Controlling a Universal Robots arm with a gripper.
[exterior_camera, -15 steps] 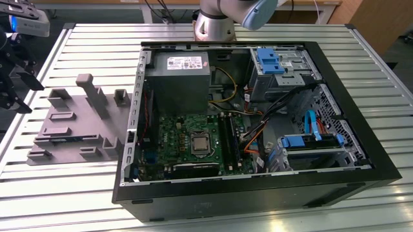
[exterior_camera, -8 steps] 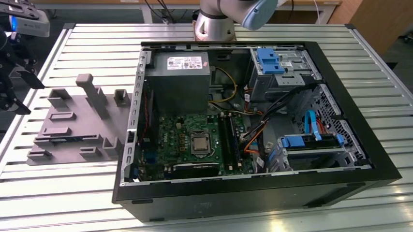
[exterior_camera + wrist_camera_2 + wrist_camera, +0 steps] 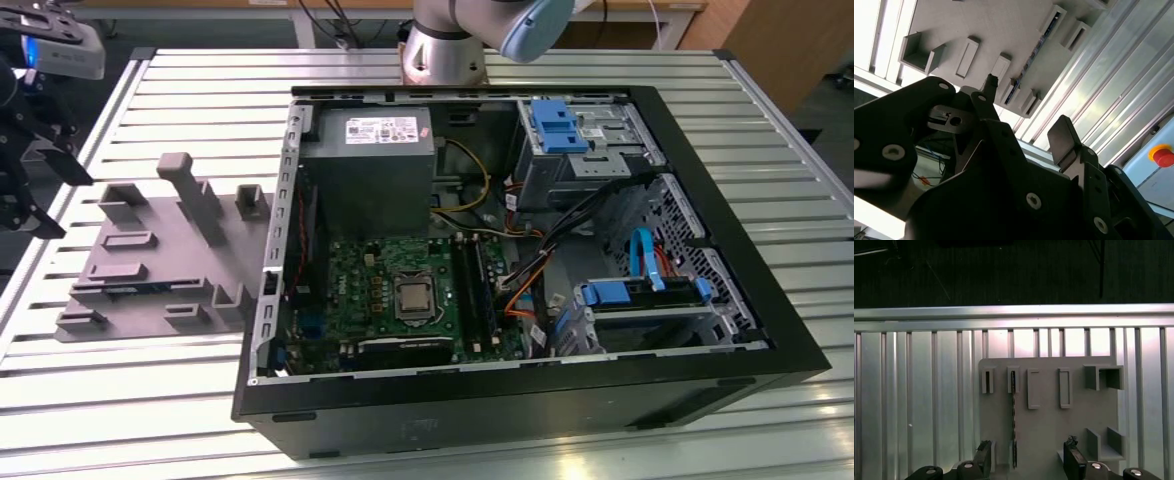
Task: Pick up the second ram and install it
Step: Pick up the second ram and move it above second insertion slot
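Reading from the exterior view's left, I see the gripper (image 3: 1028, 462) spread wide and empty over the grey holder tray (image 3: 140, 215), the second ram (image 3: 1013, 410) standing on edge in a tray slot, untouched beneath the finger gap, and the open computer case (image 3: 534, 400) on that view's right.

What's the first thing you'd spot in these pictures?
A big open computer case with a green motherboard inside. On the exterior view's left lies a grey tray; the open claw hangs above it, over a thin ram stick standing in its slots.
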